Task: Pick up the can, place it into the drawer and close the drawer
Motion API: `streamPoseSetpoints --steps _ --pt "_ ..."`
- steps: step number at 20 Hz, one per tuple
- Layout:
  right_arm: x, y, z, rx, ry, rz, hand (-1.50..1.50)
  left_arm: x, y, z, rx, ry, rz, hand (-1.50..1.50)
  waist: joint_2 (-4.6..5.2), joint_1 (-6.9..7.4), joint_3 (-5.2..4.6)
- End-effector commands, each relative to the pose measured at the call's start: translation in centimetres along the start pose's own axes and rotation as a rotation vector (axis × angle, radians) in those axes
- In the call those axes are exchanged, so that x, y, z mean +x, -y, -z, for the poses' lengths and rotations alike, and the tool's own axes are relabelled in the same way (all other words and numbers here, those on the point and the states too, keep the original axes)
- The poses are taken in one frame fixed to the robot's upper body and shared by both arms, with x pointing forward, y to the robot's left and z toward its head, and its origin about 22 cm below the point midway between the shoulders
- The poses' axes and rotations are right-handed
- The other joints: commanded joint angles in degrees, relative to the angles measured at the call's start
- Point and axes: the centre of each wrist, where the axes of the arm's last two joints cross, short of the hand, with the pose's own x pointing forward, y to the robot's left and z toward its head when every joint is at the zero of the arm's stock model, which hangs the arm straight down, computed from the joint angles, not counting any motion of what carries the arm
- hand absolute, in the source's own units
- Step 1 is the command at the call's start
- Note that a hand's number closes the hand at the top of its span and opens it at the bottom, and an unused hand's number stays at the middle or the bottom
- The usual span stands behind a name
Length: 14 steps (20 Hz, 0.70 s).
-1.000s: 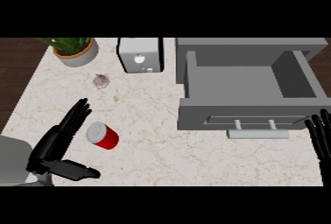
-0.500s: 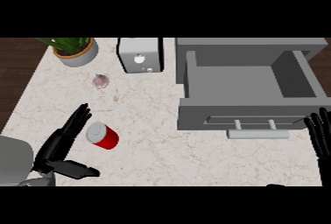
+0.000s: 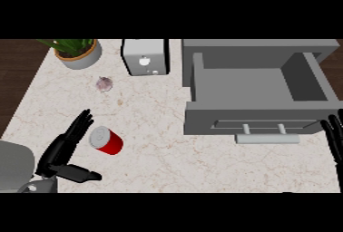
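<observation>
I see the can (image 3: 106,140) standing upright on the worktop (image 3: 167,158), toward the front left corner; my left hand (image 3: 61,152) lies just left of it, fingers released and straight; the drawer (image 3: 214,118) stands open by the right edge; my right hand (image 3: 333,140) rests there, fingers released, pointing up.

**Left hand spread wide, right hand at rest**

The robot's left hand (image 3: 61,152) comes in from the lower left corner on its grey forearm (image 3: 15,164). Its fingers (image 3: 79,129) are straight and slant up to the right, and its thumb (image 3: 79,174) sticks out sideways to the right. The right hand (image 3: 334,138) rests at the right edge, open, fingers pointing up, only partly in view.
</observation>
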Motion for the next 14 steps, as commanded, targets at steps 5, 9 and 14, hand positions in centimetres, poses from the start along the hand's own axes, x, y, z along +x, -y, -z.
streamPoseSetpoints --steps 5,9,14 --pt "0.8 0.7 0.2 -0.003 0.005 -0.002 -1.5 -0.1 0.3 1.5 0.021 -0.026 -0.022 -1.5 -0.02 0.04 0.02" --pt "-0.4 -1.0 0.7 -0.003 0.015 0.018 -1.5 -2.4 1.0 2.1 0.006 -0.011 -0.003 -1.5 0.03 -0.02 0.01" --pt "0.2 1.9 -0.9 0.005 0.015 -0.017 -1.5 -1.3 2.1 3.6 0.008 -0.042 -0.01 -1.5 -0.01 -0.14 0.02"
